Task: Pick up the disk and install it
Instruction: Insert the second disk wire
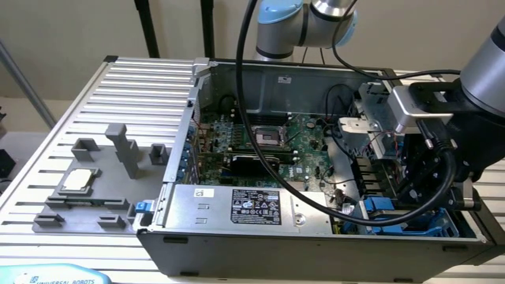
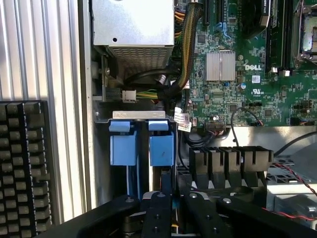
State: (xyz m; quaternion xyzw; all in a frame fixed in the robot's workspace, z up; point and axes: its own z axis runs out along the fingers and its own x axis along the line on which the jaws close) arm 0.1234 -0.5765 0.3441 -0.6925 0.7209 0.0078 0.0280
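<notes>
An open computer case (image 1: 316, 177) sits on the tabletop (image 1: 118, 94), with a small fixture (image 1: 87, 195) beside it on the exterior view's left. Inside, the power supply (image 1: 245, 207) lies before the motherboard (image 1: 268, 148); the drive bays (image 2: 143, 144) sit, it seems, in the near right corner.

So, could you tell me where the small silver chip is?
At the exterior view's left, the silver chip rests on the grey fixture, outside the open computer case.
</notes>
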